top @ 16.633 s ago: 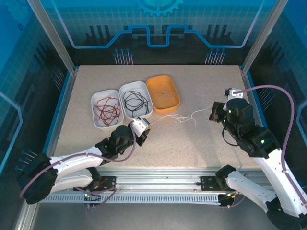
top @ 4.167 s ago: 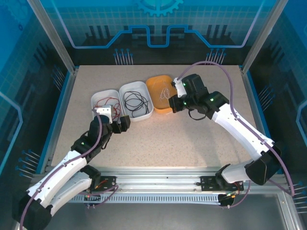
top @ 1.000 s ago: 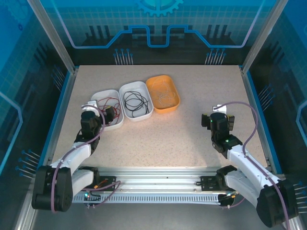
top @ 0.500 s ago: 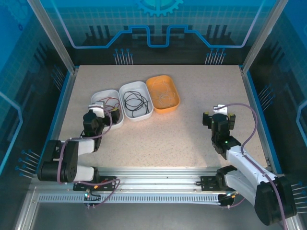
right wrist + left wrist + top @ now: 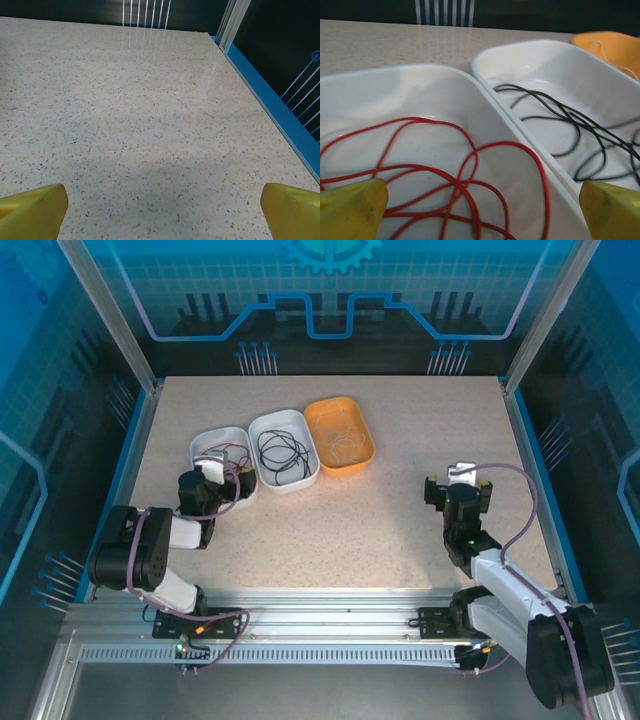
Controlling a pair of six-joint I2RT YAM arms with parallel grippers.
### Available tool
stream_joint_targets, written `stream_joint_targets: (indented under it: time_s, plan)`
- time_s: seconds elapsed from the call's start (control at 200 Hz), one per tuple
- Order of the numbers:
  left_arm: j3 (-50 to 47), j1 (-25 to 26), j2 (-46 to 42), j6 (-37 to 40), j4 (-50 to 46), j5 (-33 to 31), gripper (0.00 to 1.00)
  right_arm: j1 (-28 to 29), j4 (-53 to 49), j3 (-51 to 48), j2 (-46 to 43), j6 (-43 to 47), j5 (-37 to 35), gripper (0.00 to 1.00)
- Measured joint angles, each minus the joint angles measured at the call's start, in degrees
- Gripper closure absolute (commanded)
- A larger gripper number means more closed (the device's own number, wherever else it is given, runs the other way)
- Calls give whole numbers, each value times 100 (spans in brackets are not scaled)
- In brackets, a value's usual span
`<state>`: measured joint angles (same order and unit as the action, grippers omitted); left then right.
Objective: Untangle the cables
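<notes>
Speckled table (image 5: 400, 500) carries one colour per tray, I judge so nothing re-knots: black cables (image 5: 282, 452) in the middle tray (image 5: 540, 65), red cables (image 5: 445, 165) in the tray (image 5: 395, 95) left of it, whitish cables (image 5: 343, 437) in the orange tray (image 5: 325, 412) to its right. Left jaws spread empty over the red cables; right jaws spread too, far right.

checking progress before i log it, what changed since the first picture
A whitish cable, then held stretched between the grippers, now lies in the orange tray. The left gripper and right gripper have pulled back toward their bases, open and holding nothing. The red cables and black cables stayed in their white trays.
</notes>
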<state>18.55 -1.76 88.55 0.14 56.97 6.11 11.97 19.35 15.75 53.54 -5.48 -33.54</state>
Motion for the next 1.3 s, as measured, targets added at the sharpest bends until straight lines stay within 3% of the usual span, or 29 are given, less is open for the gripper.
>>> stream_joint_targets:
  time_s: [0.2, 0.685, 0.865, 1.016, 1.301]
  plan:
    - [94, -35, 0, -168, -81, -466, 1, -284, 957, -275, 560, -7, 444, 0]
    - [94, -35, 0, -173, -120, -546, 1, -601, 3801, -332, 2828, 127, 1311, 0]
    - [94, -35, 0, -173, -120, -546, 1, -693, 4131, -332, 2920, 125, 1464, 0]
    - [94, -33, 0, -173, -120, -546, 1, -793, 4511, -280, 3338, 208, 2011, 0]
    - [190, -33, 0, -164, -278, -520, 1, -831, 4177, 50, 3477, 481, 3021, 0]
